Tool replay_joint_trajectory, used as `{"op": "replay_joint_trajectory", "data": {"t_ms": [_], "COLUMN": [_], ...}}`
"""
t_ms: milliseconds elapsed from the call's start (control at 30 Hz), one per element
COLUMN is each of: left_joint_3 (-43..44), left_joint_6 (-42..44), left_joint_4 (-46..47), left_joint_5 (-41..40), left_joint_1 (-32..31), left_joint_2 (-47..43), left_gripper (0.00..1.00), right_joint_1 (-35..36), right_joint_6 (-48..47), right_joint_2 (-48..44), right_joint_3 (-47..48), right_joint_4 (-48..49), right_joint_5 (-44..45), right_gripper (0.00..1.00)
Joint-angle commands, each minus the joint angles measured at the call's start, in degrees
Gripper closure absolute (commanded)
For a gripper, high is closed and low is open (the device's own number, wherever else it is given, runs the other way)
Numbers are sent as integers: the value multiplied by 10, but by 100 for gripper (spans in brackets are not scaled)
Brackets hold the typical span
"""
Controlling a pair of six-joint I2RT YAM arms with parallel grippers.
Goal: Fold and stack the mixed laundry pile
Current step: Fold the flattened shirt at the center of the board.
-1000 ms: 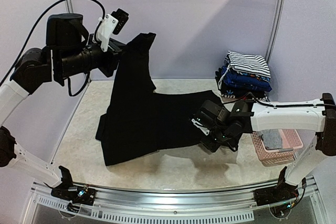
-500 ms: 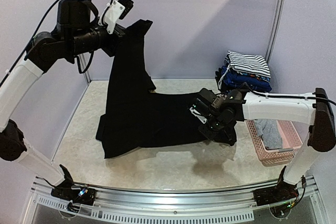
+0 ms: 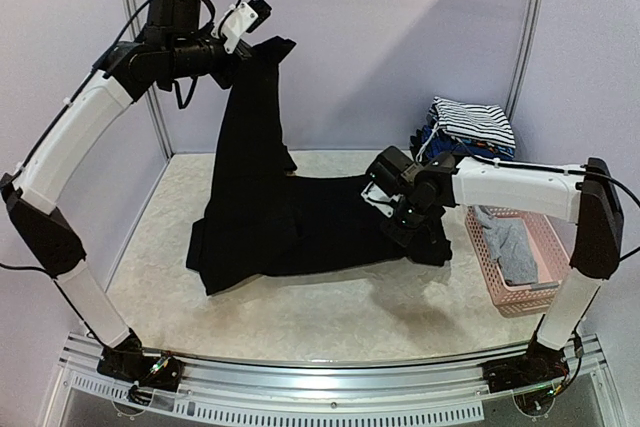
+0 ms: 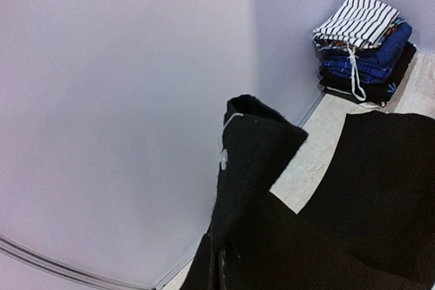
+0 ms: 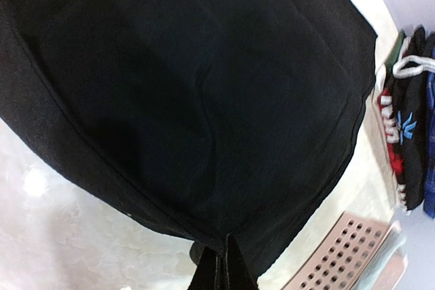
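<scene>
A large plain black garment [image 3: 270, 207] hangs stretched between my two grippers, its lower part lying on the table. My left gripper [image 3: 245, 52] is shut on its top corner, high near the back wall; the left wrist view shows the cloth [image 4: 262, 168] rising from the closed fingertips [image 4: 219, 266]. My right gripper [image 3: 410, 227] is shut on the garment's right edge, low over the table; its wrist view shows the black cloth [image 5: 190, 86] pinched at the fingertips [image 5: 223, 263]. A striped garment [image 3: 472, 119] tops a folded stack. A grey garment [image 3: 505, 247] lies in the basket.
The folded stack [image 3: 465, 147] stands at the back right corner, also seen as the stack [image 4: 367, 39] in the left wrist view. The pink lattice basket [image 3: 545, 292] sits at the right edge of the table, close to my right arm. Walls enclose the back and sides.
My left arm has moved the garment's corner further back to the right. My right gripper has drawn its edge back.
</scene>
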Motion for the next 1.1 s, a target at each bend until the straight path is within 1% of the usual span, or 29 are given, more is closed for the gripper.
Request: {"op": "replay_joint_trajectory", "data": {"t_ms": [0, 133, 200, 333, 500, 633, 700, 800, 900, 1067], "left_joint_3": [31, 59, 73, 99, 107, 125, 134, 143, 141, 111], "left_joint_6": [26, 34, 26, 6, -5, -18, -24, -37, -55, -72], "left_joint_4": [9, 23, 30, 32, 48, 61, 70, 70, 66, 52], "left_joint_5": [72, 143, 175, 221, 234, 241, 248, 254, 253, 290], "left_joint_1": [44, 79, 102, 129, 141, 151, 155, 159, 159, 152], "left_joint_2": [39, 72, 92, 140, 191, 225, 240, 256, 257, 224], "left_gripper": [100, 100, 100, 100, 100, 100, 100, 100, 100, 100], "right_joint_1": [-19, -44, -57, -78, -103, -118, -118, -119, -118, -117], "right_joint_6": [-75, -126, -144, -171, -185, -186, -188, -192, -188, -166], "right_joint_2": [31, 61, 85, 127, 164, 201, 220, 244, 248, 230], "right_joint_3": [33, 58, 85, 130, 155, 182, 193, 202, 200, 200], "right_joint_4": [15, 29, 22, -3, -10, -15, -14, -30, -54, -103], "right_joint_5": [-43, -69, -75, -104, -120, -112, -110, -131, -147, -194], "right_gripper": [100, 100, 100, 100, 100, 100, 100, 100, 100, 100]}}
